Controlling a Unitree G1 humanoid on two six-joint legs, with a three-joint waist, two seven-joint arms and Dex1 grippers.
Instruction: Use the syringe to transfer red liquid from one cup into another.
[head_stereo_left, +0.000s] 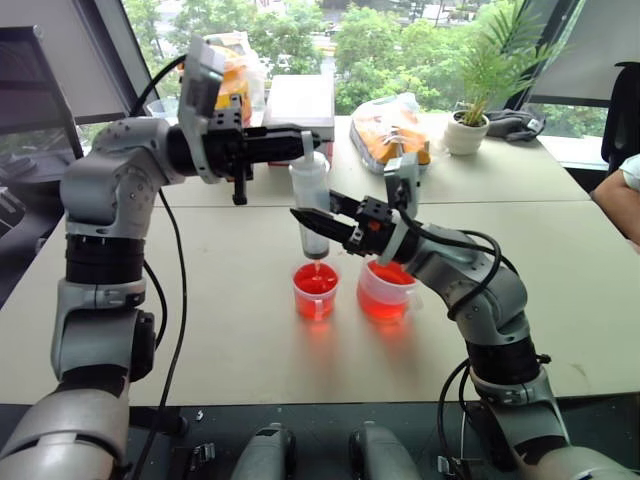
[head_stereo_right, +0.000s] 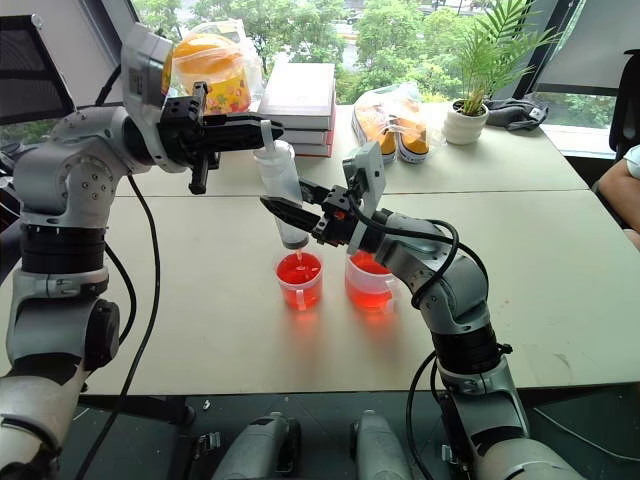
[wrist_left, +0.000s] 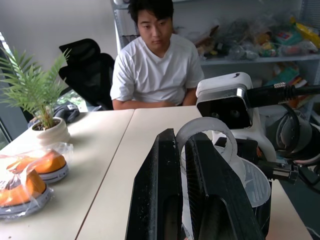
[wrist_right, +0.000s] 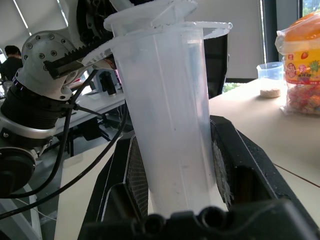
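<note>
No brand name or label text can be read on any item; only coloured print is seen on the candy jar (wrist_right: 302, 65) at the far side of the table (head_stereo_left: 250, 330). The smaller cup (head_stereo_left: 315, 291) is partly filled with red liquid (head_stereo_left: 315, 280), and just beside it the larger beaker (head_stereo_left: 386, 291) also contains red liquid. The syringe (head_stereo_left: 312, 205) is held almost upright above the smaller cup, with its orange-red tip close over the liquid surface, and its tube looks nearly empty. The tube is clamped around its middle by the right gripper (head_stereo_left: 318, 222), whose fingers are closed on it. The plunger top is pinched by the left gripper (head_stereo_left: 300, 140), closed tightly. Orange packets in clear bags (head_stereo_left: 392, 130), a stack of books (head_stereo_right: 300, 105) and a small potted plant (head_stereo_left: 468, 125) are placed at the back.
</note>
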